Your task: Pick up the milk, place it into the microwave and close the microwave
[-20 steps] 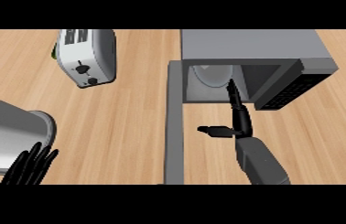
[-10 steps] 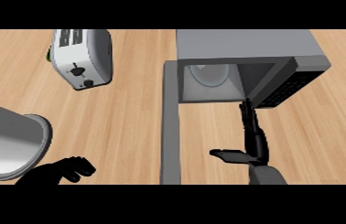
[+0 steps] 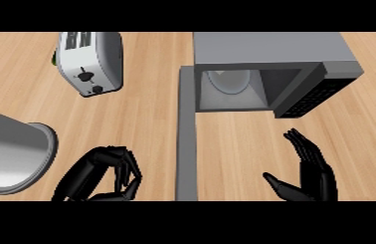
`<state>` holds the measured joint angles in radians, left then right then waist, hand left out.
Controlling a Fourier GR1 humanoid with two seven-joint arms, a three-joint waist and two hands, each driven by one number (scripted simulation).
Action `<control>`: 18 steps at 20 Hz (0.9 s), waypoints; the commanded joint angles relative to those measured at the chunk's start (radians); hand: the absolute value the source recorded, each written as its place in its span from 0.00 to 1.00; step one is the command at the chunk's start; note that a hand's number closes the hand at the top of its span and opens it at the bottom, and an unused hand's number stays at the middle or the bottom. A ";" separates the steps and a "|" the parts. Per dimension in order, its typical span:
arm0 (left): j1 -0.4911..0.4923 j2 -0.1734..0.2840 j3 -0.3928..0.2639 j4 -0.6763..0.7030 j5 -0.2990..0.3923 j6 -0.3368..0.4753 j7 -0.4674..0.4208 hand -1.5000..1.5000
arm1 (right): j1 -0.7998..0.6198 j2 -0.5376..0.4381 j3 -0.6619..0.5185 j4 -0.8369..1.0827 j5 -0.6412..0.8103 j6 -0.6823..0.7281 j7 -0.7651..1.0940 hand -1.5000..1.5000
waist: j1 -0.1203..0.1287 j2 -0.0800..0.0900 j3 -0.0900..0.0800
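Note:
The grey microwave (image 3: 272,49) stands at the upper right with its cavity facing me. Its door (image 3: 186,138) swings out as a narrow grey strip running down the middle of the counter. Inside the cavity lies a pale rounded shape (image 3: 231,81); I cannot tell whether it is the milk. No milk carton shows on the counter. My right hand (image 3: 312,173) is open, fingers straight and pointing up, below the microwave's control panel and apart from it. My left hand (image 3: 103,176) sits left of the door near the lower edge, fingers curled with nothing in them.
A white toaster (image 3: 88,61) stands at the upper left. A large grey metal pot (image 3: 22,156) fills the left edge, close to my left hand. Bare wooden counter (image 3: 147,118) lies between toaster, pot and door.
My right hand has drawn back from the microwave's mouth toward the lower edge. My left hand has come in from the left corner and curled its fingers.

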<state>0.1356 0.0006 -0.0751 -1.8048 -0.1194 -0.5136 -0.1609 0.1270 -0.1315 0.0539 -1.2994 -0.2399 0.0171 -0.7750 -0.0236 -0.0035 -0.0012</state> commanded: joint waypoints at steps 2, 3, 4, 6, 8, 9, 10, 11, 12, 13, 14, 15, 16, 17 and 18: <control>-0.129 -0.001 -0.088 0.158 -0.097 0.068 -0.058 1.00 | 0.125 -0.036 -0.027 -0.225 -0.063 -0.001 0.117 0.00 | 0.005 0.002 0.000; -0.113 -0.001 -0.189 0.159 -0.137 0.153 -0.078 1.00 | 0.127 -0.062 -0.050 -0.224 -0.073 0.022 0.099 0.00 | 0.006 0.002 0.000; -0.228 -0.001 -0.173 0.193 -0.086 0.163 0.013 1.00 | 0.136 -0.077 -0.052 -0.228 -0.061 0.034 0.083 0.00 | 0.003 0.003 0.001; -0.238 -0.001 -0.230 0.273 -0.100 0.205 -0.033 1.00 | 0.158 -0.101 -0.067 -0.238 -0.049 0.042 0.094 0.00 | 0.008 0.004 0.001; -0.367 -0.001 -0.262 0.318 -0.126 0.256 -0.023 1.00 | 0.126 -0.101 -0.088 -0.209 -0.039 0.025 0.070 0.00 | 0.001 0.005 0.001; -0.369 -0.001 -0.309 0.321 -0.142 0.314 -0.028 1.00 | 0.164 -0.150 -0.102 -0.280 -0.052 0.054 0.096 0.00 | -0.005 0.004 0.000; -0.413 0.000 -0.360 0.388 -0.130 0.347 -0.028 1.00 | 0.142 -0.123 -0.084 -0.299 -0.048 0.032 0.126 0.00 | -0.004 0.005 0.000; -0.375 0.000 -0.376 0.384 -0.128 0.318 -0.053 1.00 | 0.159 -0.144 -0.110 -0.257 -0.049 0.085 0.054 0.00 | 0.007 0.004 0.001; -0.457 0.000 -0.428 0.428 -0.092 0.381 0.018 1.00 | 0.174 -0.145 -0.099 -0.333 -0.070 0.072 0.123 0.00 | -0.004 0.005 0.001; -0.462 0.000 -0.437 0.502 -0.095 0.398 -0.040 1.00 | 0.175 -0.173 -0.123 -0.386 -0.101 0.084 0.167 0.00 | -0.007 0.005 0.000; -0.438 0.000 -0.556 0.491 -0.074 0.475 0.008 1.00 | 0.156 -0.165 -0.131 -0.324 -0.105 0.102 0.130 0.00 | -0.007 0.006 0.001; -0.480 0.000 -0.536 0.545 -0.077 0.498 0.031 1.00 | 0.230 -0.152 -0.114 -0.404 -0.096 0.101 0.109 0.00 | -0.015 0.005 0.000; -0.536 0.000 -0.570 0.597 -0.054 0.573 0.020 1.00 | 0.198 -0.162 -0.133 -0.387 -0.119 0.113 0.132 0.00 | -0.013 0.006 0.001; -0.544 0.000 -0.601 0.638 -0.008 0.591 0.005 1.00 | 0.184 -0.172 -0.130 -0.445 -0.133 0.097 0.202 0.00 | -0.015 0.007 0.000; -0.598 0.000 -0.619 0.694 0.048 0.617 0.011 1.00 | 0.151 -0.152 -0.110 -0.427 -0.114 0.087 0.188 0.00 | -0.021 0.010 0.000</control>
<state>-0.3530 0.0067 -0.5796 -1.2772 -0.1569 -0.0186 -0.1644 0.2997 -0.2833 -0.0601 -1.6741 -0.3406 0.1034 -0.6279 -0.0338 0.0008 -0.0010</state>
